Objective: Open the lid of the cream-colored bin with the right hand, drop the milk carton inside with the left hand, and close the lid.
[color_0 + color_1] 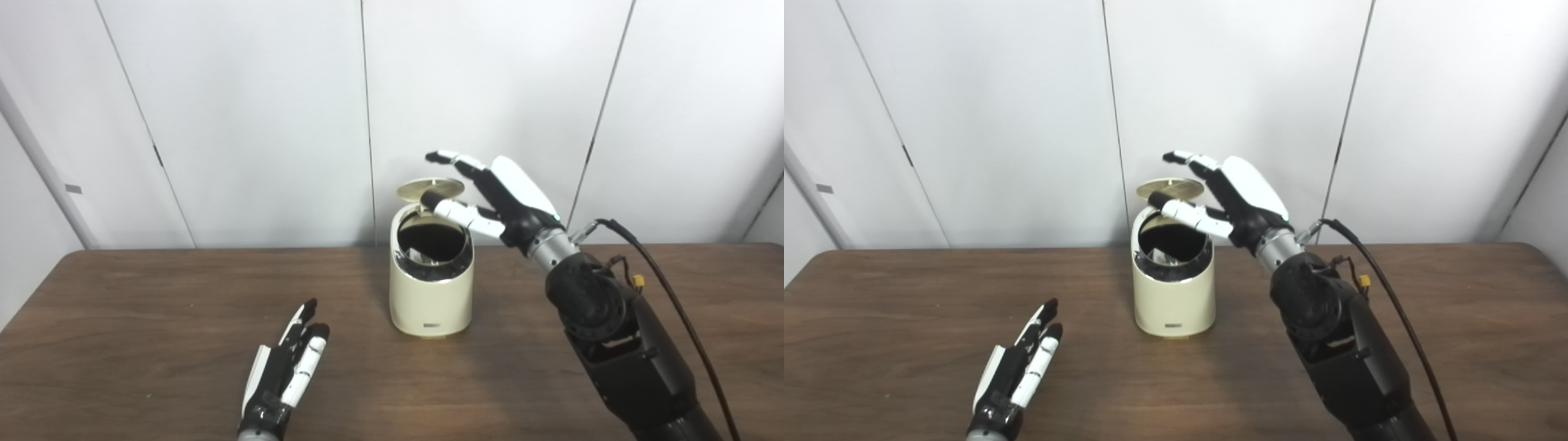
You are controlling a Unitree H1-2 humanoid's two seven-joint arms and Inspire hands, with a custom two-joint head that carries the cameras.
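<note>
Left eye view: we find right hand (502, 196) fingers spread beside the raised lid (430, 188); a careless push risks toppling the bin (430, 294). Left hand (285, 367) rests splayed, empty.

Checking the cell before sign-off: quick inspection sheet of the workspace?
Surface: brown wood-grain table, bare around the bin.
Job's things: cream-colored bin upright, lid raised; pale shape inside, cannot tell what. No milk carton on the table.
Clutter: nothing seen.
Hands: right hand open at the lid; left hand open, empty, low over the table.
Cables: black cable along the right arm.
Surroundings: white wall panels.
</note>
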